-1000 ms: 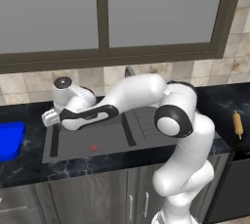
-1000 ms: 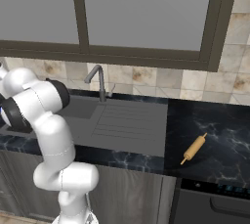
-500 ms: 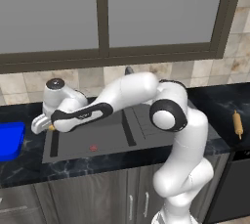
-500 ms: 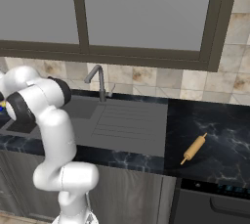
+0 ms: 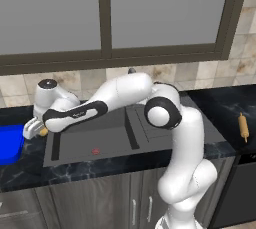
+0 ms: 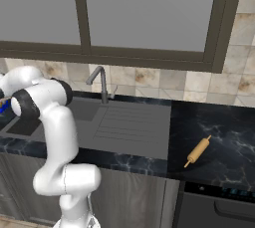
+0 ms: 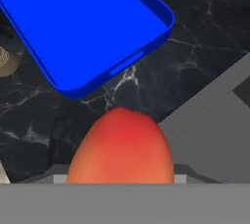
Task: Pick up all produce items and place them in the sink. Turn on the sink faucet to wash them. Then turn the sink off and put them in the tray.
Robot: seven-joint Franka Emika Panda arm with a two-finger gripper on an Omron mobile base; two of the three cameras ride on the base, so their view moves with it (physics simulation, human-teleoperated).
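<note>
The produce item, a yellow-orange fruit with a red blush (image 7: 122,147), sits low and central in the hand view, hiding the fingertips. My gripper (image 5: 35,129) is shut on this fruit (image 5: 44,132) and hangs over the dark counter, just past the left edge of the sink (image 5: 90,138). The blue tray (image 5: 10,143) lies immediately to its left; in the hand view the tray (image 7: 83,27) is ahead of the fruit and holds nothing. A grey corner of the sink (image 7: 215,135) shows beside the fruit. The faucet (image 6: 102,80) stands behind the basin with no water visible.
A tan rolling pin (image 5: 243,127) lies on the counter far right, also seen as the rolling pin (image 6: 197,151). The ribbed drainboard (image 6: 129,122) adjoins the basin. A small tan round object (image 7: 7,61) sits beside the tray. The tiled wall and window run behind.
The arm has swung left, carrying the fruit from over the basin's left part out past the sink edge toward the blue tray.
</note>
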